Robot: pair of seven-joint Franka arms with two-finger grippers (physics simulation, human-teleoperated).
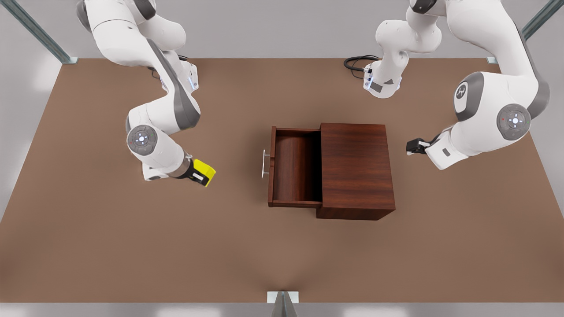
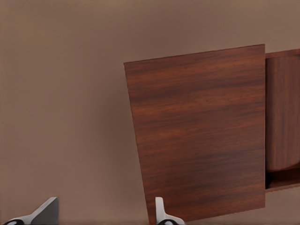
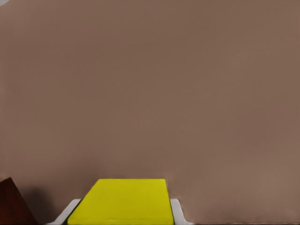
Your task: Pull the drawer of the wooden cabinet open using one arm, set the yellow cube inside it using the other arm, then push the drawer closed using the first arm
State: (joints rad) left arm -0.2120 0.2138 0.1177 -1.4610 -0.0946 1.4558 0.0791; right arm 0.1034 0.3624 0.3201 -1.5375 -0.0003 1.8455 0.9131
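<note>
Front view: right claw (image 1: 203,172), clamped on the yellow cube (image 1: 204,171), hangs beyond the open drawer's (image 1: 294,166) handle; left claw (image 1: 413,146), fingers spread and empty, waits beside the wooden cabinet (image 1: 356,169).

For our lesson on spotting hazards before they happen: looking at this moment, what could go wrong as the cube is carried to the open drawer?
1. The right end effector holds the yellow cube well short of the drawer; a slip would likely drop it onto the table.
2. A low approach could catch the silver handle or the drawer's front wall.
3. The left end effector, open, waits beside the wooden cabinet; moving early might nudge it.
</note>
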